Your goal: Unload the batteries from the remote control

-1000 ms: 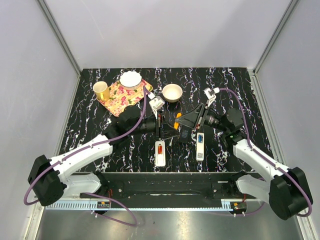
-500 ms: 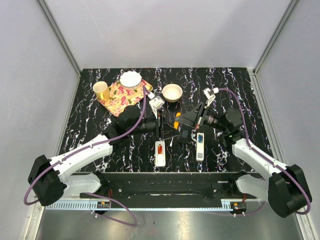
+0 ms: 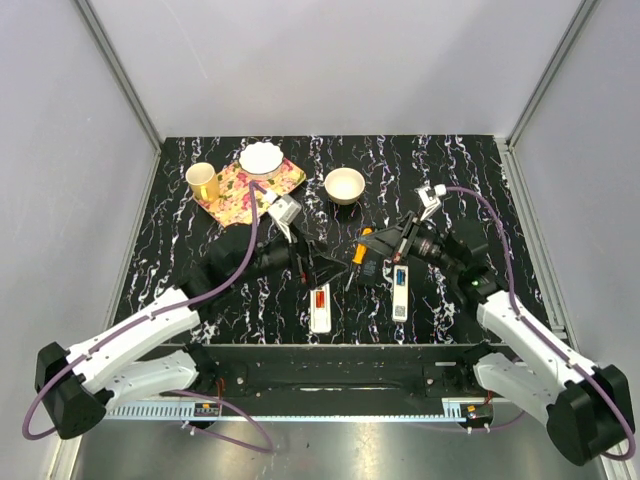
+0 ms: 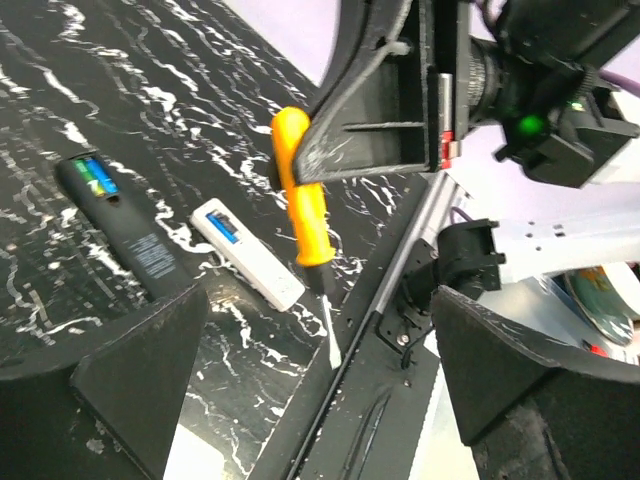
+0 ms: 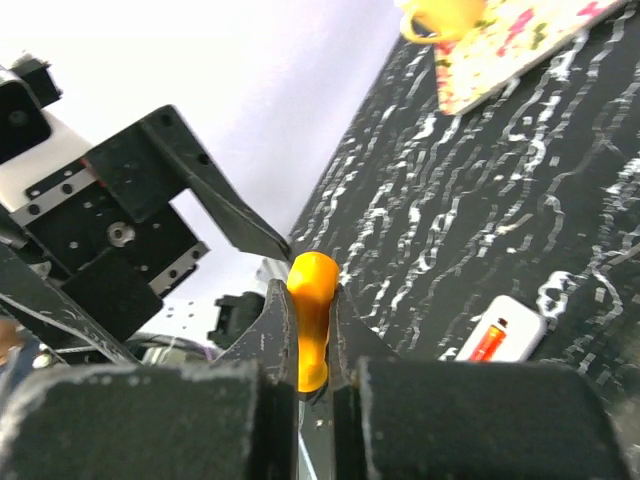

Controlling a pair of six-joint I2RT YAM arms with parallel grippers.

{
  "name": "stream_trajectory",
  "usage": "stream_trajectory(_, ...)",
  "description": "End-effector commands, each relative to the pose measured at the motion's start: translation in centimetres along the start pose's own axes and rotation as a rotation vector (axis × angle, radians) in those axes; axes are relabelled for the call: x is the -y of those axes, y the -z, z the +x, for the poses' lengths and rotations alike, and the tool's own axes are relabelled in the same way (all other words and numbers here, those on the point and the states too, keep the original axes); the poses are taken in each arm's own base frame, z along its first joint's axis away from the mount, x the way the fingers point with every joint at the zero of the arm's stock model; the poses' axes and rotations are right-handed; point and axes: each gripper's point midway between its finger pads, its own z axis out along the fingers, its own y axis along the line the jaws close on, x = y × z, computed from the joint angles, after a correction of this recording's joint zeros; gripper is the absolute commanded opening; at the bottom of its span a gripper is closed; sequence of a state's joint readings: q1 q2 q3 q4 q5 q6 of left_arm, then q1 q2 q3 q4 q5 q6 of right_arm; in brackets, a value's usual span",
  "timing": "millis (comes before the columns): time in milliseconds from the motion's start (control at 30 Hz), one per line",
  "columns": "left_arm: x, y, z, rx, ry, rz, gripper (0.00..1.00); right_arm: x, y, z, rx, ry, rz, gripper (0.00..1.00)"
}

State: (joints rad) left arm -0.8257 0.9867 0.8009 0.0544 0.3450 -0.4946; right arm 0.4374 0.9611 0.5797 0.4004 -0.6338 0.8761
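Right gripper (image 3: 362,250) clamps orange screwdriver (image 4: 300,205); left gripper (image 3: 322,272) wide, empty.
Mid-counter toward near edge: red battery (image 3: 320,297) in white remote (image 3: 320,318), blue battery (image 3: 401,277) in second white remote (image 3: 400,303), blue-green batteries (image 4: 97,175) in black remote (image 4: 150,260).

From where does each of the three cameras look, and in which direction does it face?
Top: above and behind the bases, looking down at the table; left arm and right arm show.
Left wrist: on the left arm, facing the right pincer gripping the orange screwdriver; the open left pincer frames it.
Right wrist: looks along its pincer, shut on that screwdriver, toward the tray.
Both wrist views share the screwdriver.
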Motion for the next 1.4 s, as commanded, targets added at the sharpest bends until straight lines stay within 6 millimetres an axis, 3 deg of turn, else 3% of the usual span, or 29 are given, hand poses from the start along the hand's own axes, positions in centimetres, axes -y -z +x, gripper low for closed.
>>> stream_trajectory(0,-3.1,1.8,-0.6,0.086,-0.018,-0.183,0.99,0.9,1.5,-2.0,0.111,0.092,0.152,0.0)
stream_trajectory(67,-3.9,2.5,0.1,0.085,-0.009,-0.226,0.99,1.6,2.4,-2.4,0.156,0.104,0.207,0.0)
stream_trajectory(300,-8.2,4.7,2.3,0.084,0.058,-0.457,0.99,0.6,4.9,-3.8,0.277,0.156,0.244,0.0)
stream_trajectory(400,-9.9,5.4,3.6,0.047,0.104,-0.563,0.99,0.6,4.8,-3.8,0.267,0.16,0.244,0.0)
stream_trajectory(633,-11.5,5.4,6.9,-0.089,0.169,-0.65,0.99,0.7,4.8,-3.6,0.263,0.155,0.244,0.0)
stream_trajectory(867,-14.3,5.0,12.0,-0.309,0.208,-0.826,0.99,0.9,4.8,-3.3,0.251,0.154,0.248,0.0)
stream_trajectory(967,-14.8,4.4,14.5,-0.42,0.193,-0.876,0.99,1.0,4.7,-3.3,0.25,0.152,0.252,0.0)
stream_trajectory(1133,-14.0,1.9,16.7,-0.518,0.149,-0.874,0.98,1.4,4.6,-3.1,0.237,0.15,0.262,0.0)
stream_trajectory(1333,-13.4,0.1,19.0,-0.595,0.113,-0.861,0.86,1.5,4.5,-3.0,0.233,0.152,0.263,0.0)
stream_trajectory(1367,-13.4,0.0,19.3,-0.609,0.115,-0.861,0.81,1.5,4.6,-3.0,0.235,0.15,0.266,0.0)
